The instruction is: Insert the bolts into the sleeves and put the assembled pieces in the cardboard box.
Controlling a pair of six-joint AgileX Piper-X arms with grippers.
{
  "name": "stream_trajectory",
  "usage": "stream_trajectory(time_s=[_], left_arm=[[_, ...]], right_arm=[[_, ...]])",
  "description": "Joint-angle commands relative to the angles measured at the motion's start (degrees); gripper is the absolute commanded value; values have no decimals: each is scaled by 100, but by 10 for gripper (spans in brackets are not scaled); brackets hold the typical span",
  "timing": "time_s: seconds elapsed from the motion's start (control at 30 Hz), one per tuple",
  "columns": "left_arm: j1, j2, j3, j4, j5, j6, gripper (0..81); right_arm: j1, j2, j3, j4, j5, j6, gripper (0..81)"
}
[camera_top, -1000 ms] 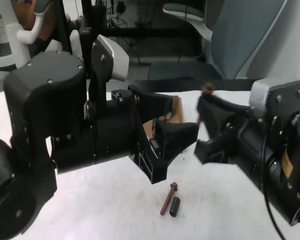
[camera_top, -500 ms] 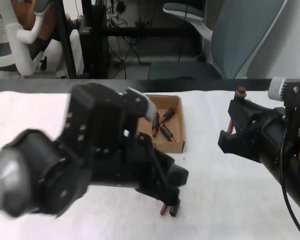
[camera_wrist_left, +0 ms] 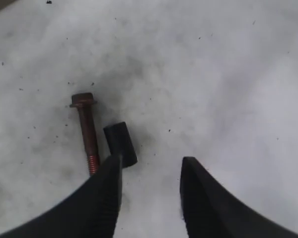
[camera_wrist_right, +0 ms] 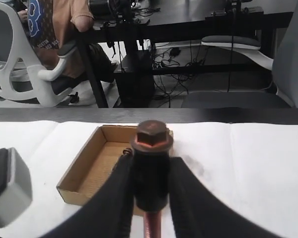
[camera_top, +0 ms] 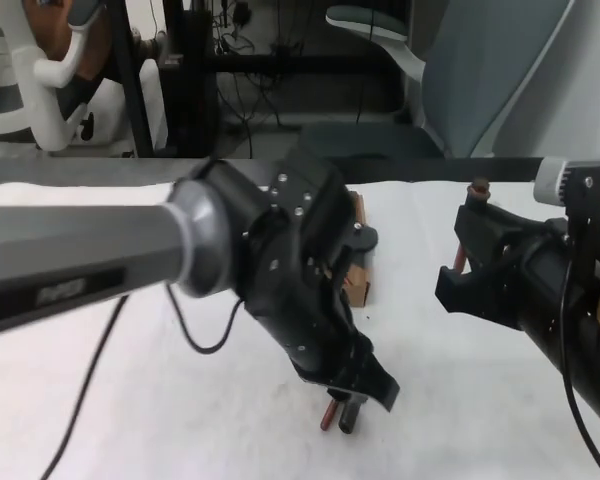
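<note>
Cardboard box [camera_top: 358, 284] half behind left arm [camera_top: 280, 260].

High view looked forward, down from behind. Left wrist view sat close over surface [camera_wrist_left: 213, 74], shared bolt [camera_wrist_left: 88, 131] and sleeve [camera_wrist_left: 120, 143] with it; right faced box [camera_wrist_right: 79, 166].

The left arm has swung down from in front of the camera, so the left gripper [camera_wrist_left: 151, 166] now hangs spread just over the loose bolt [camera_wrist_left: 87, 130] and sleeve [camera_wrist_left: 120, 143] at the near middle. The right gripper [camera_wrist_right: 150, 166] has drawn back rightward with its sleeved bolt [camera_wrist_right: 150, 139].
</note>
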State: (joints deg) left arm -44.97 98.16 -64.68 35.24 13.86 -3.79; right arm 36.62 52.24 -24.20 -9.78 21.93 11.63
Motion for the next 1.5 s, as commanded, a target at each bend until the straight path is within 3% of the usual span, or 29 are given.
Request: stream_trajectory(time_s=[0.0, 0.27, 0.67, 1.07, 1.47], left_arm=[[-121, 239, -244, 294, -102, 31, 364], [-299, 673, -317, 315, -528, 31, 364], [-299, 1222, -322, -56, -567, -141, 364], [-299, 1278, -989, 329, -975, 288, 364], [-299, 1925, -1474, 1328, -753, 331, 364]], right_arm=[[-30, -65, -99, -17, -78, -4, 6], [-30, -65, -99, -19, -446, -4, 6], [-30, -65, -99, -19, -933, -4, 6], [-30, -65, -99, 11, -940, 254, 6], [-30, -65, -99, 11, -940, 254, 6]])
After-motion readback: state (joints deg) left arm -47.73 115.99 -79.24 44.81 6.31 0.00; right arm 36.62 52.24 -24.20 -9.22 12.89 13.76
